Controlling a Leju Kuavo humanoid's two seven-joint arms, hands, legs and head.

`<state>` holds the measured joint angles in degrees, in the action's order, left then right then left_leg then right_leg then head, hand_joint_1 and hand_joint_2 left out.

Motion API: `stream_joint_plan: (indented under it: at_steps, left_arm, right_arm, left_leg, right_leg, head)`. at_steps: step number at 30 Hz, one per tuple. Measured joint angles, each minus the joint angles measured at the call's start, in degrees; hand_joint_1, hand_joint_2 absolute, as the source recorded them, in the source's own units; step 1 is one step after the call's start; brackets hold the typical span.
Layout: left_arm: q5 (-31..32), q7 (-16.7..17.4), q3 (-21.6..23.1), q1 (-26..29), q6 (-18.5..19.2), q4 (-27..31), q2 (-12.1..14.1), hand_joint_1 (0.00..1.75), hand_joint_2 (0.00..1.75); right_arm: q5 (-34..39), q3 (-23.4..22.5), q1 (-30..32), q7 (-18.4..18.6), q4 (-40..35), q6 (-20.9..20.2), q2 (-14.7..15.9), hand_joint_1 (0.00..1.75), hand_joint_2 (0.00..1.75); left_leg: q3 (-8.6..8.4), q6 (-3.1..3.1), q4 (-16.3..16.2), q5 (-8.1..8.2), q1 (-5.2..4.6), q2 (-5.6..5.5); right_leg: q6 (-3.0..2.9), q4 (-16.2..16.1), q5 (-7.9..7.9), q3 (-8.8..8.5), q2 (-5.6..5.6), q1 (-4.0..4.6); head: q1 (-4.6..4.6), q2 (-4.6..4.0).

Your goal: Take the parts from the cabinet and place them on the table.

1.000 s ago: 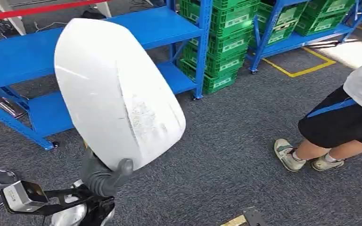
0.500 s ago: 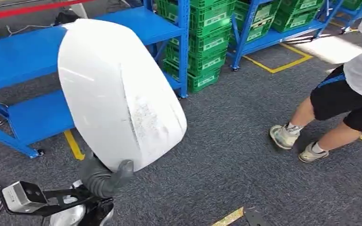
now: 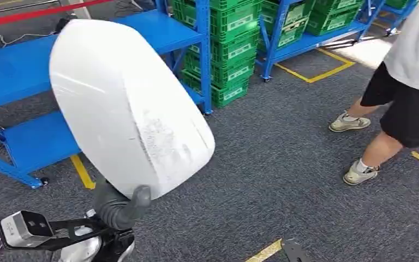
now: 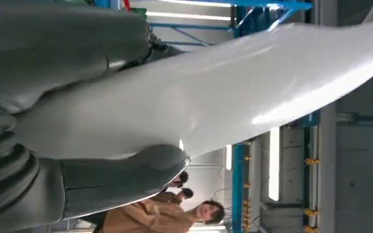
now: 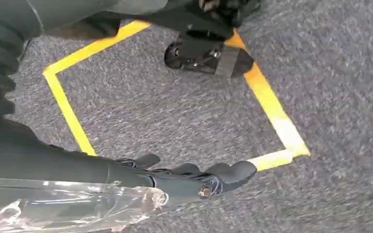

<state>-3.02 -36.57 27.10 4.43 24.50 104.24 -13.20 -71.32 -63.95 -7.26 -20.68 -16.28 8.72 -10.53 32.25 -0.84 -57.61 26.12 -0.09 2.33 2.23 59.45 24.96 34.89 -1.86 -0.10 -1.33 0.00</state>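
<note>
One large white curved plastic shell [image 3: 128,106] dominates the head view, held up in front of the robot by its left hand [image 3: 121,204], whose grey thumb presses the shell's lower edge. Behind it stand the blue metal shelving rack [image 3: 16,76] and stacked green plastic crates [image 3: 232,49]; a person in dark shorts [image 3: 401,98] stands to the right on the grey carpet [image 3: 273,180]. Compared with a second ago the whole scene has slid: the crates sit further left and the rack has shifted, so the camera has turned with the robot, while the shell keeps its place in the grip. That suggests the pick-up is done and the robot is turning away from the rack to carry the part toward the table, which is not yet in sight.

From the left wrist, the white shell [image 4: 252,77] is clamped between the thick grey thumb [image 4: 126,177] and the hand above it, a firm pinch.

From the right wrist, the right hand [image 5: 189,177] hangs over carpet and yellow floor tape [image 5: 272,111], fingers loosely extended and holding nothing.
</note>
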Motion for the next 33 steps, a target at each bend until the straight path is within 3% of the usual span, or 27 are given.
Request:
stream_joint_plan:
  at_steps: [2,3,5,6,7,8,9,11,12,13,15,16,18,21,22,23,24,26,27,28,29,30,32,33]
  left_arm:
    - [0.59,0.00,0.30,-0.10,-0.02,0.00,0.09,1.75,1.75]
    - [0.83,0.00,0.39,-0.17,-0.11,0.00,0.18,1.75,1.75]
    - [1.18,0.00,0.48,-0.19,-0.22,0.00,0.22,1.75,1.75]
    - [1.20,-0.02,0.50,-0.20,-0.24,0.00,0.24,1.75,1.75]
    - [1.20,-0.15,0.52,-0.20,-0.26,0.00,0.24,1.75,1.75]
    - [1.22,-0.28,0.52,-0.21,-0.28,0.00,0.24,1.75,1.75]
    - [1.25,-0.46,0.57,-0.22,-0.28,0.00,0.24,1.75,1.75]
    - [1.33,-0.70,0.66,-0.25,-0.31,0.00,0.24,1.75,1.75]
    - [1.33,-0.81,0.72,-0.27,-0.31,0.00,0.26,1.75,1.75]
    - [1.33,-0.85,0.79,-0.33,-0.31,0.00,0.26,1.75,1.75]
    - [1.33,-0.87,0.85,-0.34,-0.33,0.00,0.26,1.75,1.75]
    - [1.33,-0.90,0.85,-0.34,-0.33,0.00,0.26,1.75,1.75]
    - [1.33,-0.92,0.87,-0.33,-0.33,0.00,0.20,1.75,1.75]
    - [1.33,-0.96,0.90,-0.39,-0.33,0.00,0.20,1.75,1.75]
    - [1.35,-0.96,0.90,-0.39,-0.31,0.00,0.20,1.75,1.75]
    - [1.35,-0.96,0.87,-0.39,-0.31,0.00,0.20,1.75,1.75]
    - [1.35,-0.96,0.90,-0.39,-0.31,0.00,0.20,1.75,1.75]
    - [1.35,-1.01,0.90,-0.39,-0.28,0.00,0.20,1.75,1.75]
    - [1.44,-1.01,0.90,-0.39,-0.28,0.00,0.20,1.75,1.75]
    - [1.71,-1.09,0.87,-0.44,-0.28,0.02,0.20,1.75,1.75]
    - [1.84,-1.20,0.85,-0.45,-0.33,0.11,0.22,1.75,1.75]
    - [1.88,-1.22,0.87,-0.44,-0.37,0.11,0.31,1.75,1.75]
    - [2.01,-1.29,0.96,-0.45,-0.48,0.11,0.33,1.75,1.75]
    - [2.03,-1.33,0.96,-0.49,-0.52,0.15,0.33,1.75,1.75]
  right_arm:
    - [0.13,-0.04,0.27,0.41,-0.02,-0.02,0.07,0.00,1.75]
    - [0.11,-0.07,0.35,0.41,-0.02,-0.02,0.07,0.00,1.75]
    - [0.07,-0.09,0.32,0.39,-0.02,-0.17,0.07,0.00,1.75]
    - [0.04,-0.09,0.35,0.39,-0.02,-0.20,0.07,0.00,1.75]
    - [0.04,-0.09,0.44,0.43,-0.02,-0.20,0.07,0.00,1.75]
    - [0.04,-0.09,0.55,0.48,-0.02,-0.20,0.07,0.00,1.75]
    - [0.04,-0.09,0.60,0.55,-0.02,-0.20,0.07,0.00,1.75]
    - [0.04,-0.09,0.55,0.55,-0.02,-0.17,0.07,0.00,1.75]
    - [0.04,-0.09,0.52,0.57,-0.02,-0.17,0.07,0.00,1.75]
    - [0.04,-0.09,0.43,0.57,-0.02,-0.15,0.07,0.00,1.75]
    - [0.04,-0.09,0.54,0.61,-0.02,-0.15,0.07,0.00,1.75]
    - [0.04,-0.09,0.62,0.61,-0.02,-0.15,0.07,0.00,1.75]
    - [0.04,-0.09,0.74,0.61,-0.02,-0.13,0.07,0.00,1.75]
    - [0.07,-0.09,0.74,0.61,-0.02,-0.13,0.07,0.00,1.75]
    - [0.07,-0.09,0.82,0.61,-0.02,-0.13,0.07,0.00,1.75]
    - [0.11,-0.09,0.86,0.61,-0.02,-0.13,0.07,0.00,1.75]
    - [0.15,-0.09,0.85,0.63,-0.02,-0.13,0.07,0.00,1.75]
    - [0.13,-0.09,0.80,0.59,-0.02,-0.09,0.09,0.00,1.75]
    - [0.00,-0.09,0.84,0.31,-0.02,-0.02,0.07,0.00,1.75]
    - [-0.35,-0.09,0.86,-0.27,0.37,0.00,-1.05,0.00,1.75]
    - [-0.59,-0.07,0.76,-0.75,0.13,0.53,-0.57,0.00,1.75]
    - [-0.83,-0.07,0.84,-0.88,0.11,0.68,-0.57,0.00,1.75]
    - [-0.85,-0.04,0.80,-1.07,0.13,0.94,-0.70,0.00,1.75]
    - [-0.92,-0.04,0.81,-1.05,0.00,1.03,-0.66,0.00,1.75]
  left_leg:
    - [0.10,-0.83,-0.62,0.90,0.23,0.33]
    - [0.87,-1.02,-2.65,2.55,0.26,-0.57]
    - [5.50,-1.17,-12.46,7.81,0.26,-1.51]
    - [8.24,-1.19,-17.67,9.75,0.24,-1.78]
    - [10.07,-1.18,-20.79,10.35,0.24,-1.80]
    - [10.57,-1.13,-21.21,9.60,0.23,-1.80]
    - [10.03,-1.05,-19.73,7.91,0.27,-1.81]
    - [6.84,-0.69,-12.96,3.62,0.27,-1.81]
    - [5.71,-0.48,-10.65,3.03,0.26,-1.85]
    - [5.93,-0.17,-10.12,4.20,0.09,-1.86]
    - [7.54,0.68,-12.70,5.08,-0.20,-1.94]
    - [7.97,1.04,-13.32,5.37,-0.30,-1.98]
    - [7.61,1.67,-13.02,5.13,-0.11,-1.93]
    - [8.06,2.35,-13.83,5.54,-0.10,-1.80]
    - [8.29,2.33,-14.37,5.83,-0.04,-1.79]
    - [8.37,2.03,-14.82,6.13,0.09,-1.83]
    - [8.33,1.66,-15.14,6.40,0.33,-1.88]
    - [8.21,0.30,-16.20,7.25,1.36,-1.91]
    - [8.38,-0.66,-17.00,7.88,1.40,-1.85]
    - [9.01,-1.14,-18.57,8.46,1.18,-2.14]
    - [9.35,-1.52,-18.54,8.30,0.94,-2.22]
    - [9.41,-1.96,-18.25,8.14,0.80,-2.25]
    - [9.24,-2.94,-18.22,8.14,0.88,-2.26]
    - [9.23,-3.01,-18.67,8.76,0.95,-2.23]
  right_leg:
    - [-0.77,-0.04,-0.22,0.08,0.86,-0.32]
    - [-1.02,0.24,-0.07,0.22,1.21,-0.27]
    - [-1.58,1.28,0.34,0.84,1.77,-0.20]
    - [-1.76,2.11,0.68,1.34,2.01,-0.11]
    - [-1.77,3.00,1.05,1.83,2.23,-0.09]
    - [-1.71,3.99,1.52,2.28,2.43,-0.10]
    - [-1.63,4.99,1.99,2.67,2.61,-0.14]
    - [-1.23,7.24,3.06,3.43,2.99,-0.30]
    - [-0.86,8.40,3.61,4.03,3.11,-0.27]
    - [-0.41,10.22,4.37,5.06,3.25,0.01]
    - [0.46,11.96,5.12,6.41,3.16,-0.25]
    - [0.86,12.64,5.40,6.77,3.12,-0.38]
    - [1.33,15.79,7.72,7.91,2.62,-0.45]
    - [1.79,26.47,13.27,12.52,2.54,-0.60]
    - [1.98,29.76,14.22,14.03,2.46,-0.82]
    - [2.30,30.46,13.75,14.35,2.42,-1.08]
    - [2.61,29.13,12.36,13.68,2.39,-1.35]
    - [3.75,22.57,8.27,10.40,2.11,-2.15]
    - [4.99,19.82,7.53,9.27,1.79,-2.84]
    - [5.40,18.09,8.58,8.54,2.25,-2.86]
    - [3.40,18.91,8.74,9.26,2.47,-3.07]
    - [3.20,19.07,8.68,9.54,2.48,-3.14]
    - [2.96,19.43,8.54,10.22,2.74,-3.29]
    - [2.13,19.24,8.48,10.28,2.94,-3.11]
  head:
    - [-0.04,0.00]
    - [0.24,0.00]
    - [0.50,0.00]
    - [0.48,0.00]
    - [0.50,0.00]
    - [0.42,0.00]
    - [0.66,0.00]
    - [0.68,0.00]
    - [0.70,0.00]
    - [0.68,0.00]
    - [0.70,0.00]
    - [0.55,0.00]
    - [0.41,0.00]
    - [0.27,0.00]
    - [0.22,0.00]
    - [0.20,0.00]
    - [0.15,0.00]
    - [0.20,0.00]
    - [0.13,0.00]
    - [-1.32,0.00]
    - [-0.92,0.00]
    - [-0.02,0.00]
    - [0.29,0.00]
    - [0.68,0.00]
